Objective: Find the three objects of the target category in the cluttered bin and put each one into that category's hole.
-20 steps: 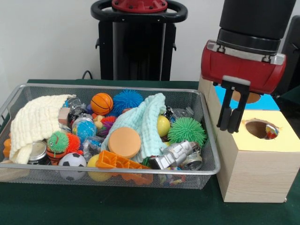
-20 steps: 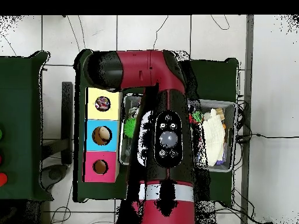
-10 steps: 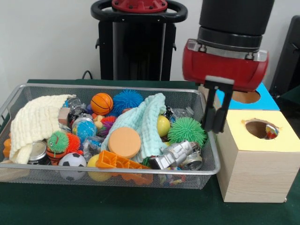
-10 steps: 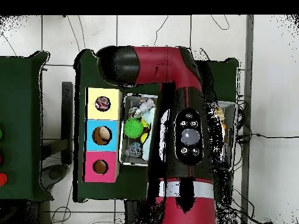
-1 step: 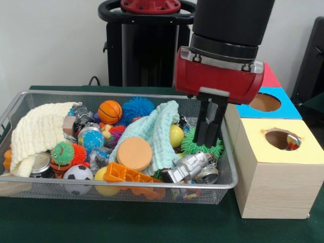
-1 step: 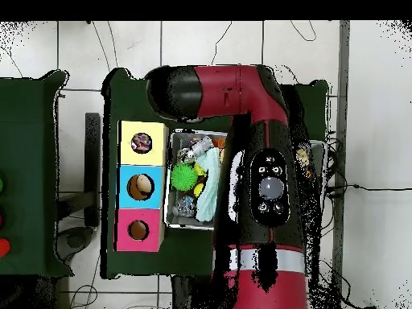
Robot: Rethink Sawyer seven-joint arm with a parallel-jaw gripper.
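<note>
Green table (image 5: 101,223) w/ wire bin (image 5: 126,186); we see gripper (image 5: 208,135) in front of bin, fingers near-together, empty.

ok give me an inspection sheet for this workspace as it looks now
surface: dark green table cloth, bare at the front edge.
job's things: silver wire mesh bin packed full; beside it a light wooden sorting box with round holes in yellow, blue and pink tops.
clutter: spiky green ball, round orange disc, mint green cloth, cream cloth, small basketball, soccer ball, silver robot figure.
grippers: black end effector hangs in front of the bin's box-side end, tips close together well in front of the spiky green ball, holding nothing visible.
cables: black cables on the floor.
surroundings: white tiled floor, black pedestal.
</note>
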